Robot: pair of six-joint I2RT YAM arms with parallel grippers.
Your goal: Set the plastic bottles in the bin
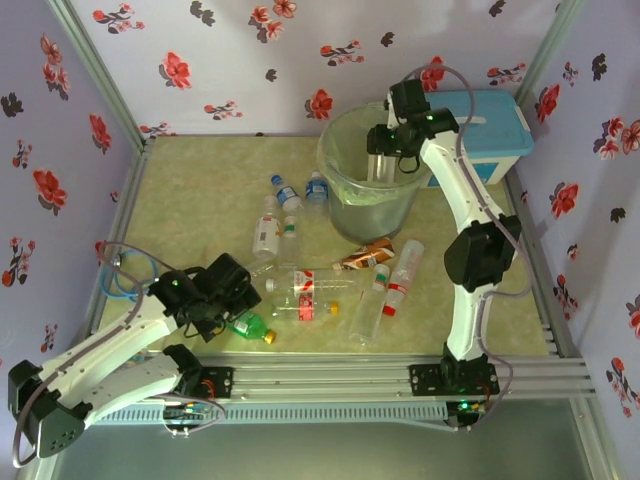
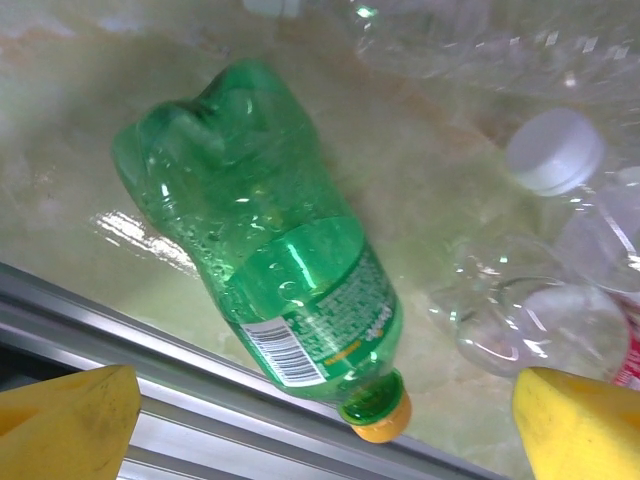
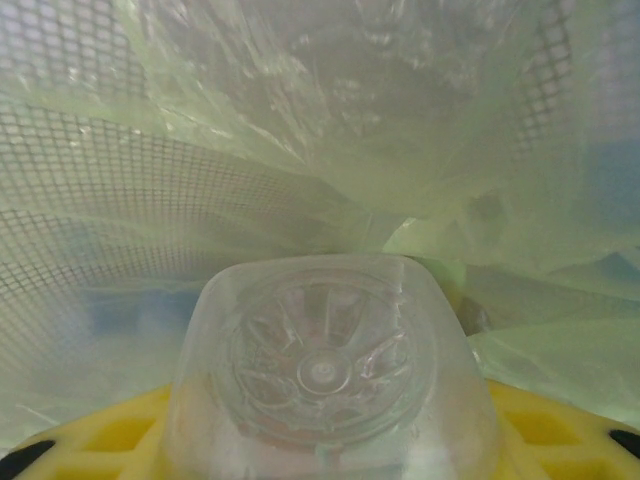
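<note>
Bottles [image 1: 305,290] lie scattered over the middle of the counter [image 1: 200,200] in the top view. The bin [image 1: 345,205] stands right of centre toward the top, and the right jaws hang over its mouth, clenched on a clear bottle [image 1: 383,165]. At lower left the left jaws hover by the green bottle [image 1: 250,325].

From the left wrist, the green bottle [image 2: 270,270] lies on its side, cap toward the metal rail [image 2: 200,400] at the bottom. The left jaws are released, their yellow fingertips [image 2: 60,425] in the two bottom corners. I'd close across the label, clear of that rail.

From the right wrist, the clear bottle [image 3: 320,370] points its neck at the bin's green liner [image 3: 300,150]. I'd let go only once it sits well inside the rim.
</note>
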